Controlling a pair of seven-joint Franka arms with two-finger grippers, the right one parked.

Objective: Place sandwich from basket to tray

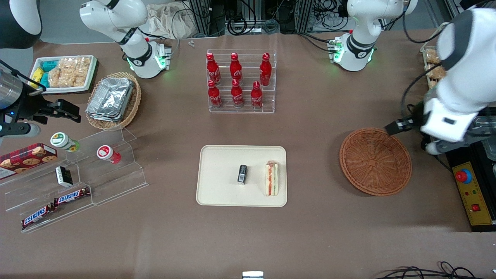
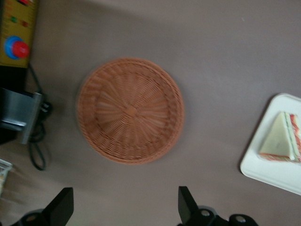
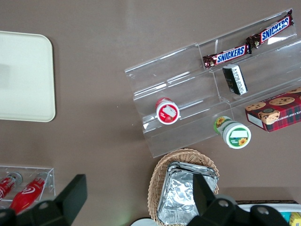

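The gripper (image 2: 126, 207) is hanging wide open and empty, high above the table near the working arm's end, its two dark fingers (image 2: 188, 203) standing well apart with nothing between them. Directly below it the basket (image 2: 130, 110) is sitting empty, so nothing is left there to pick.

The sandwich (image 1: 272, 178) is already lying on the tray (image 1: 217, 190), well apart from the gripper toward the table's middle; by the look of it the placing is done, and any coming move would be a retreat. It is resting near the tray edge closest to the basket, its long axis running toward and away from the front camera, the red and green filling facing up. Just beside it on the tray is lying a small black packet (image 1: 242, 174), label unreadable.

Readable writing: "SNICKERS" on the bars (image 1: 71, 196) in the clear stand, and Coca-Cola script on the red bottles (image 1: 236, 79).
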